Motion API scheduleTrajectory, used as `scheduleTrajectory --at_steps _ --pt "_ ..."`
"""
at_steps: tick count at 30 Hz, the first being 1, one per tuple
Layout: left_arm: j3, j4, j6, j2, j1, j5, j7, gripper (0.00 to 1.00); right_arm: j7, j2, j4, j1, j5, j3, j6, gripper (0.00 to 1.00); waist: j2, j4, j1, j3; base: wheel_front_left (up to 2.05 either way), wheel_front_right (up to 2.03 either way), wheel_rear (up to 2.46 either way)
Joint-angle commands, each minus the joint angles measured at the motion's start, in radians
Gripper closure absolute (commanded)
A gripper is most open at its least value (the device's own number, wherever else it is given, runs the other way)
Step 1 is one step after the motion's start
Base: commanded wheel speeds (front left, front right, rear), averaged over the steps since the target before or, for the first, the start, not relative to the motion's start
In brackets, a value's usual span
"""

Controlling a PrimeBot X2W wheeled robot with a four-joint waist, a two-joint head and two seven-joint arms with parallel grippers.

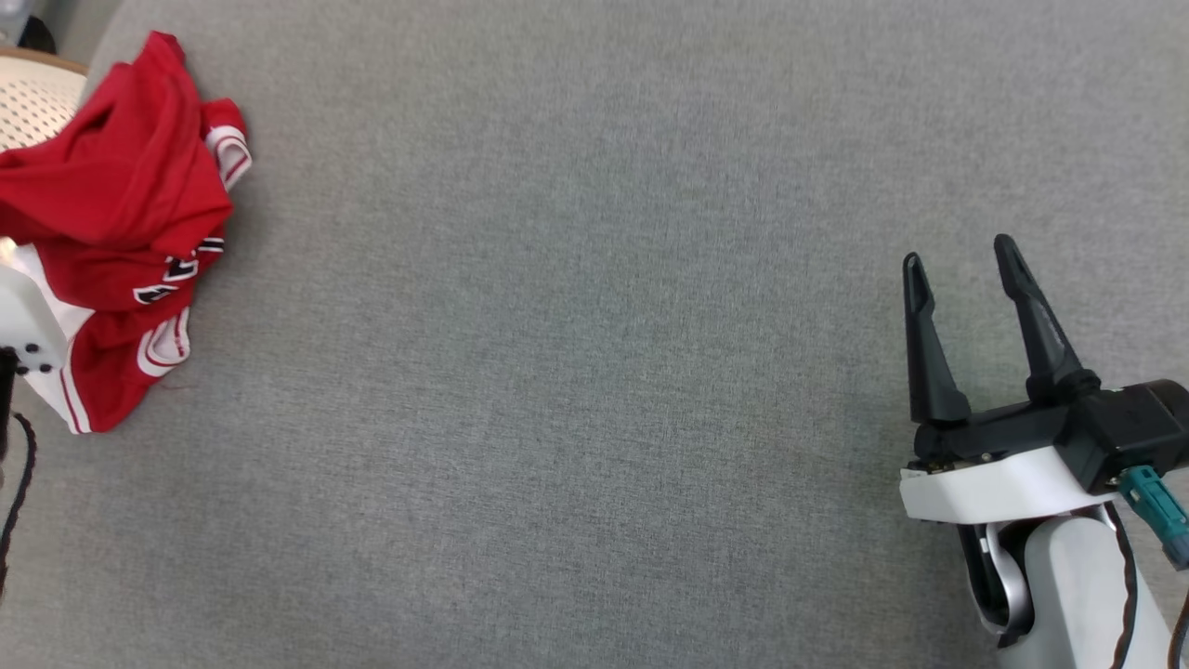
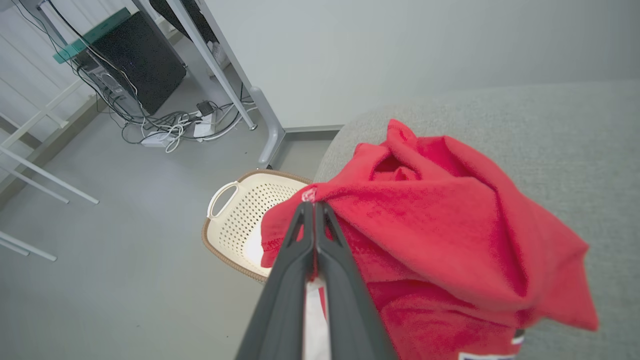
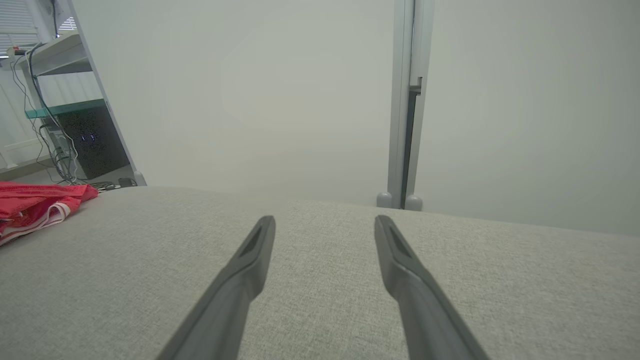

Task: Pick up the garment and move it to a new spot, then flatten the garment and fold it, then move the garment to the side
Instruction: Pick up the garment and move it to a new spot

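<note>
The garment point(image 1: 121, 214) is a red jersey with white trim, bunched up at the far left edge of the grey padded surface point(image 1: 594, 372). In the left wrist view my left gripper point(image 2: 314, 206) is shut on a raised fold of the garment point(image 2: 440, 240), its two dark fingers pressed together at the cloth's edge. Only the pale left wrist housing point(image 1: 23, 316) shows in the head view, beside the cloth. My right gripper point(image 1: 961, 255) stands open at the lower right, over bare fabric and far from the jersey. The right wrist view has the garment point(image 3: 35, 207) low at its left edge.
A cream perforated laundry basket point(image 2: 240, 220) stands on the floor just past the surface's left edge, partly under the hanging cloth. Beyond it are desk legs point(image 2: 270, 135), a computer tower point(image 2: 135, 60) and tangled cables. A grey post point(image 3: 405, 100) rises behind the surface.
</note>
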Motion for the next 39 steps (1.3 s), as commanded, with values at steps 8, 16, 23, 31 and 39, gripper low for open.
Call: scheduleTrajectory --at_steps 8,16,23,31,39 --pt "0.02 -0.243 0.076 0.046 0.011 0.031 -0.07 1.0 -0.038 -0.002 0.066 0.028 0.071 0.023 0.0 0.0 0.0 -0.014 0.0 -0.177 0.0 0.0 0.0" --pt "0.066 -0.65 0.109 0.057 0.112 0.064 -0.07 1.0 -0.054 -0.002 0.115 0.062 0.141 0.047 0.0 0.0 0.0 -0.052 0.0 -0.313 0.0 0.0 0.0" --pt "0.049 -0.733 0.099 0.055 0.102 0.069 -0.067 1.0 -0.055 -0.002 0.108 0.073 0.18 0.067 0.0 0.0 0.0 -0.115 0.0 -0.358 0.0 0.0 0.0" --pt "-0.017 -0.786 0.092 -0.011 0.036 0.073 -0.035 1.0 -0.055 -0.002 0.089 0.082 0.218 0.066 0.0 0.0 0.0 -0.213 0.0 -0.358 0.0 0.0 0.0" --pt "-0.116 -0.862 0.076 -0.142 -0.04 0.065 -0.005 1.0 -0.055 -0.002 0.074 0.065 0.233 0.051 0.0 0.0 0.0 -0.309 0.0 -0.343 0.0 0.0 0.0"
